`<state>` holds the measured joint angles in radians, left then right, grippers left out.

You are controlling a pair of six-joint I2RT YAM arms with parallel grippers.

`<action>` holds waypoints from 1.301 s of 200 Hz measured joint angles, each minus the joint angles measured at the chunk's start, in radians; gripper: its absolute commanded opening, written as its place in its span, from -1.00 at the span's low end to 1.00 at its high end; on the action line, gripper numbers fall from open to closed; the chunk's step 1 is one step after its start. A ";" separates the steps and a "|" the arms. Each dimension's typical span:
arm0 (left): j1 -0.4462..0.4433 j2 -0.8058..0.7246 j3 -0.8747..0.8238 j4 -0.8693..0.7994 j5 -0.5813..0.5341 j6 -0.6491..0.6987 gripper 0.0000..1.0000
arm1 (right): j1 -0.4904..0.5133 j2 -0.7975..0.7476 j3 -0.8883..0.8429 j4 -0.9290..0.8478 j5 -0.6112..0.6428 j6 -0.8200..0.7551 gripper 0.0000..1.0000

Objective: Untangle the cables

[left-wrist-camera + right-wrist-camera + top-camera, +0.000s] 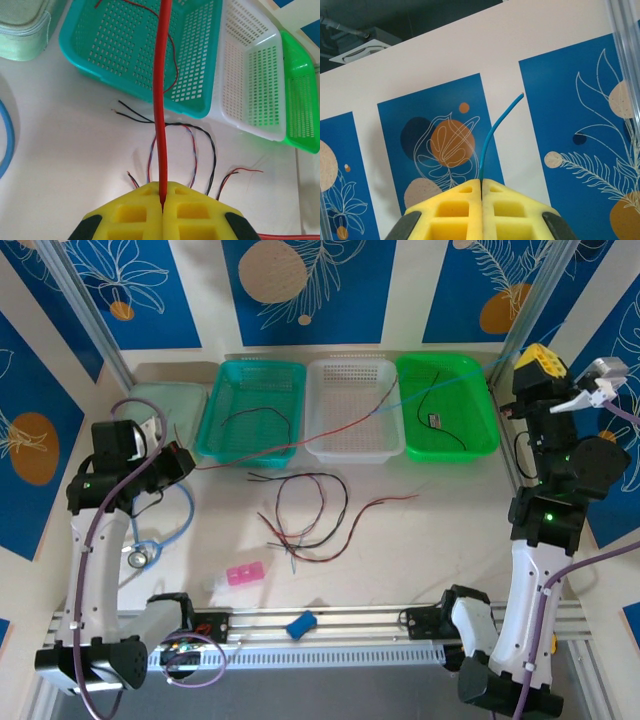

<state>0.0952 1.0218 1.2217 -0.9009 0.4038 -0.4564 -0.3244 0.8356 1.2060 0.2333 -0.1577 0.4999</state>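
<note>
A loose tangle of thin red, black and grey-blue cables [305,515] lies mid-table. One long cable [300,442] is stretched over the baskets, red on its left part and blue [440,383] on its right. My left gripper [183,462] at the left is shut on the red end; in the left wrist view the red cable [161,100] runs straight out from between the closed yellow fingers [162,200]. My right gripper [540,362] is raised at the far right, shut on the blue end [492,135], which sticks up past its fingertips [481,182].
Three baskets stand in a row at the back: teal [215,405] with a dark red wire in it, white [330,450], green [485,425] with a black wire. A pale green case [165,400], a stethoscope [170,530], a pink piece [245,574] and a blue piece [301,623] lie around.
</note>
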 measured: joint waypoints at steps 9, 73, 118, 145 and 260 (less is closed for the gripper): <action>0.018 0.000 0.000 -0.006 0.008 0.010 -1.00 | -0.011 0.005 0.005 0.003 0.000 0.004 -1.00; 0.114 -0.008 -0.010 -0.031 0.024 0.055 -1.00 | -0.054 0.033 0.032 0.037 0.011 0.037 -1.00; 0.153 -0.032 -0.026 -0.024 0.022 0.048 -1.00 | -0.096 0.059 0.064 0.051 0.032 0.059 -1.00; 0.182 -0.027 -0.026 -0.024 0.011 0.048 -1.00 | -0.114 0.060 0.077 0.051 0.041 0.064 -1.00; 0.302 -0.008 -0.026 0.028 -0.001 0.016 -1.00 | -0.151 0.092 0.112 0.070 0.091 0.105 -1.00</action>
<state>0.3973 1.0142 1.1957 -0.8730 0.4030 -0.4408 -0.4755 0.9279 1.3182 0.3031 -0.0669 0.6044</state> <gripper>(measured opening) 0.060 0.050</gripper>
